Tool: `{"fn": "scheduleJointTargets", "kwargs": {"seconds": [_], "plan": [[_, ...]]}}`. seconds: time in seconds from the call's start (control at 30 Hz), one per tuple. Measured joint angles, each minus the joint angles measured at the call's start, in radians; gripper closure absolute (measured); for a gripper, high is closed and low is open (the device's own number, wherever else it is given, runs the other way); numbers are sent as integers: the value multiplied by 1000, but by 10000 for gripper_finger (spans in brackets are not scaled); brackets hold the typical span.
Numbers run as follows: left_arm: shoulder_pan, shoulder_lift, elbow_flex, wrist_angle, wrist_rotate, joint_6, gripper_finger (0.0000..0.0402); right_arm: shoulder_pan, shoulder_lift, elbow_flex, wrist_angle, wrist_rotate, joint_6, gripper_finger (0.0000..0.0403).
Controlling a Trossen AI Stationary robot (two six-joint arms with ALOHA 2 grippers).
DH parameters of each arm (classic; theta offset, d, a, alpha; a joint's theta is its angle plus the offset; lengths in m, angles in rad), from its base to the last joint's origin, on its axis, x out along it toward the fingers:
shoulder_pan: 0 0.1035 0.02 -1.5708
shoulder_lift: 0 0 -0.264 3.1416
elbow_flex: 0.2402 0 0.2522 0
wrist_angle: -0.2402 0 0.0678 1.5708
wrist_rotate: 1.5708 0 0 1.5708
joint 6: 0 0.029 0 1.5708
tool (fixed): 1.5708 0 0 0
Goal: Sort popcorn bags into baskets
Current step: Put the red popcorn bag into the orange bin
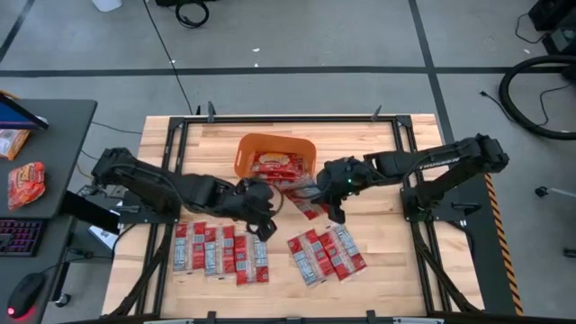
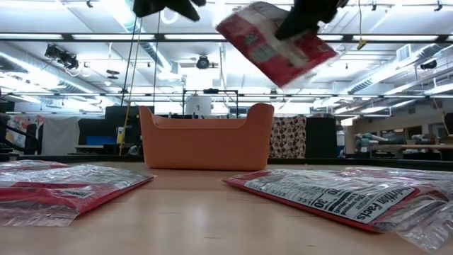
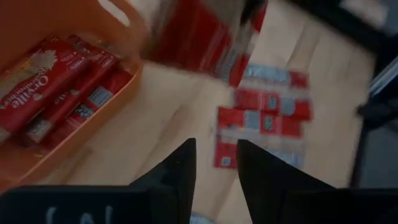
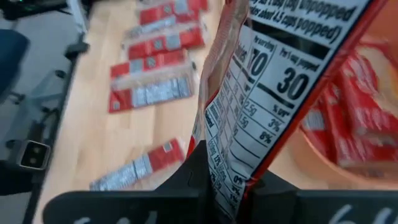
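We see the right gripper (image 1: 335, 209) clamped on a flat red popcorn packet (image 1: 304, 200), hanging just beside the orange plastic tub (image 1: 245, 149); left gripper (image 1: 263, 225) empty, fingers slightly apart.

A grey concrete floor (image 1: 297, 36) crossed by dark tape lines (image 1: 270, 70) surrounds the wooden table (image 1: 378, 270). To the left stands a dark desk (image 1: 54, 144) carrying a keyboard (image 1: 18, 237) and a mouse (image 1: 25, 292). Across the room, long ceiling light strips (image 2: 85, 39) glow over dark equipment racks (image 2: 92, 131).
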State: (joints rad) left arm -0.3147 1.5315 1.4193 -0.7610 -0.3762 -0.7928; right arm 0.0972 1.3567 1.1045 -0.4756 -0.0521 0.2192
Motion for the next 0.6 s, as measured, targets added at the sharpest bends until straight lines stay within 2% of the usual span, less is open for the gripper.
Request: {"fn": "scheduleJointTargets", "kwargs": {"seconds": [0.13, 0.23, 0.43, 0.6], "plan": [[21, -49, 0, -4, 19, -22, 256, -27, -11, 23, -20, -77, -51, 374], [38, -68, 0, 41, 22, -28, 225, -29, -39, 39, 11, -70, -55, 374], [65, -72, 0, 202, 40, 31, 164, -28, -88, 46, 212, -61, -6, 373], [93, -72, 0, 342, 32, 94, 151, -28, -107, 46, 333, -62, 46, 373]]}}
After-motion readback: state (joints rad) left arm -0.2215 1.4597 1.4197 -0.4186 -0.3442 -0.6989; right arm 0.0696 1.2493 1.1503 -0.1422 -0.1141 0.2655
